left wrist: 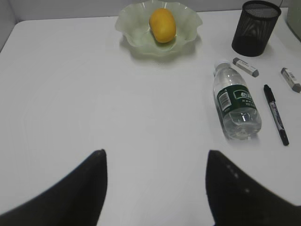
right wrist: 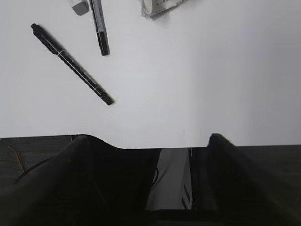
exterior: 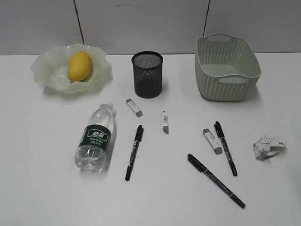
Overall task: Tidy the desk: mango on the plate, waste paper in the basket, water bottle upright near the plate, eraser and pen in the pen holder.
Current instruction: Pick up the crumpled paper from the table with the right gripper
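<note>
Already the smooth yellow-orange mango [exterior: 79, 65] lies in the translucent pale green plate with the ruffled rim [exterior: 51, 70], at the far left of the plain white desk [exterior: 42, 179]. The clear plastic water bottle with the dark green label [exterior: 96, 138] lies on its side, cap toward the plate. The black round mesh pen holder [exterior: 147, 74] stands mid-desk at the back, the pale green perforated basket [exterior: 226, 67] to its right. 3 grey-and-white erasers and 3 black pens lie scattered in front of them.

The left gripper [left wrist: 155, 183] hovers with jaws wide apart and empty; the bottle lies ahead and to its right, the mango farther ahead.

The right gripper [right wrist: 150, 165] sits at the desk's near edge, jaws spread, holding nothing. The crumpled white waste paper [right wrist: 160, 5] lies well ahead of it, and 2 long black pens [right wrist: 71, 63] ahead to its left.
</note>
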Available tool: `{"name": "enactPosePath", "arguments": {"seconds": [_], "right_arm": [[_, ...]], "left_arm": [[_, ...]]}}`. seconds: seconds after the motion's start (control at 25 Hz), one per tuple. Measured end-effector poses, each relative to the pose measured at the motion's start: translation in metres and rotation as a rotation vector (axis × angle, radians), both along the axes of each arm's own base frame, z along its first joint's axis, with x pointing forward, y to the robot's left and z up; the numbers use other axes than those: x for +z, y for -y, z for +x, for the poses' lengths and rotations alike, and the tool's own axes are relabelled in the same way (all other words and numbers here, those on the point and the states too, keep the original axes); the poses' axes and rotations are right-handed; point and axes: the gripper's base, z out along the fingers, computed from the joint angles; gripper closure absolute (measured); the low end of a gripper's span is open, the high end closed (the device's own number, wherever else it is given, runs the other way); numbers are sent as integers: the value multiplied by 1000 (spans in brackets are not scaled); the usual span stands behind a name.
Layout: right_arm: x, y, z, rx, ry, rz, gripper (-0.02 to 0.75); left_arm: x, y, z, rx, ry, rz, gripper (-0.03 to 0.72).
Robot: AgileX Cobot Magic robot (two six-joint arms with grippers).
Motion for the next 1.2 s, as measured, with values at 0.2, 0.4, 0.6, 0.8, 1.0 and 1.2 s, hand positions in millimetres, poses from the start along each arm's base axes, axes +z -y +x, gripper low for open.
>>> {"name": "enactPosePath", "arguments": {"seconds": [0.2,0.4,0.6,0.8,1.0,1.2], "right_arm": [[-15,-15,33,34,-45,-1,145],[-37,-40,59,72,-51,-2,145],[-63,-42,77,109,-91,-75,164],[-90,-42,91,125,-114,-121,260],[-109,-43,102,132,-110,-131,314],[-120,-43,113,145,-107,-151,328]], "left_arm": [[0,0,0,0,0,0,190],[0,0,0,0,0,0,190],[0,0,0,0,0,0,190],[0,0,0,0,0,0,190],[0,0,0,0,0,-1,190],[0,0,0,0,1,-1,190]]}}
